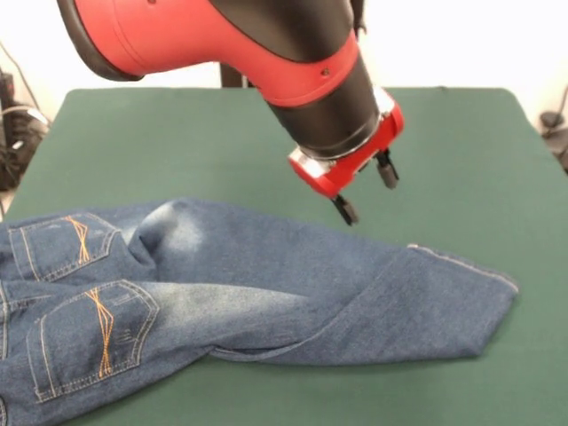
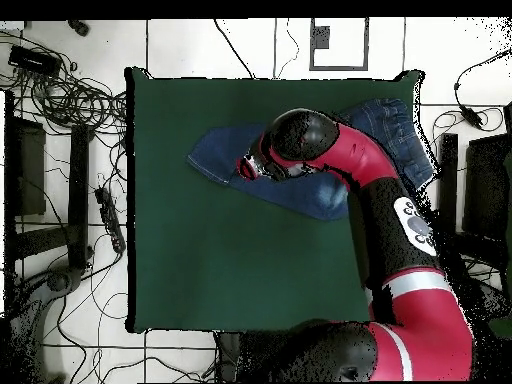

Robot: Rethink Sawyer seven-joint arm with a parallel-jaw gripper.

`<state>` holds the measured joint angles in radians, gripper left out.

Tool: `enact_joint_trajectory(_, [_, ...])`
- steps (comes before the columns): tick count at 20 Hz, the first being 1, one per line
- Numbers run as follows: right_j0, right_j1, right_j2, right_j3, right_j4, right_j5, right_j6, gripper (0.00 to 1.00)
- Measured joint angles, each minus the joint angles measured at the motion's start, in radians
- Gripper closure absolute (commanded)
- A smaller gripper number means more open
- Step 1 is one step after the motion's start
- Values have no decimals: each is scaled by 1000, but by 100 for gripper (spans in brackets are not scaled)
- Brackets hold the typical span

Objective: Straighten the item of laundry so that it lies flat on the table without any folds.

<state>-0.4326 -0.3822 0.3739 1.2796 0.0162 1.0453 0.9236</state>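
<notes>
Jeans [image 1: 266, 284]: lie rumpled on the green table [image 1: 177, 142], legs folded over each other, pockets up.
Gripper [image 1: 366, 190]: hangs just above the legs, fingers spread, holding nothing, not touching denim.

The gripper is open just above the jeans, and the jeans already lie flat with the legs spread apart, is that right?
Not quite. The gripper is open just above the jeans, but the front view shows they are not flat: the legs lie folded over each other on the table.
</notes>
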Motion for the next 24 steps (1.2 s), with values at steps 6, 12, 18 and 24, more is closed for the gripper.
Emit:
enact_joint_trajectory(6, [-20, -4, 0, 37, -26, -52, 0, 0])
enact_joint_trajectory(12, [-57, 1, 4, 82, -84, -287, 0, 0])
enact_joint_trajectory(18, [-105, 7, 39, 122, -137, -487, 0, 0])
enact_joint_trajectory(24, [-152, 10, 88, 153, -167, -561, 0, 0])
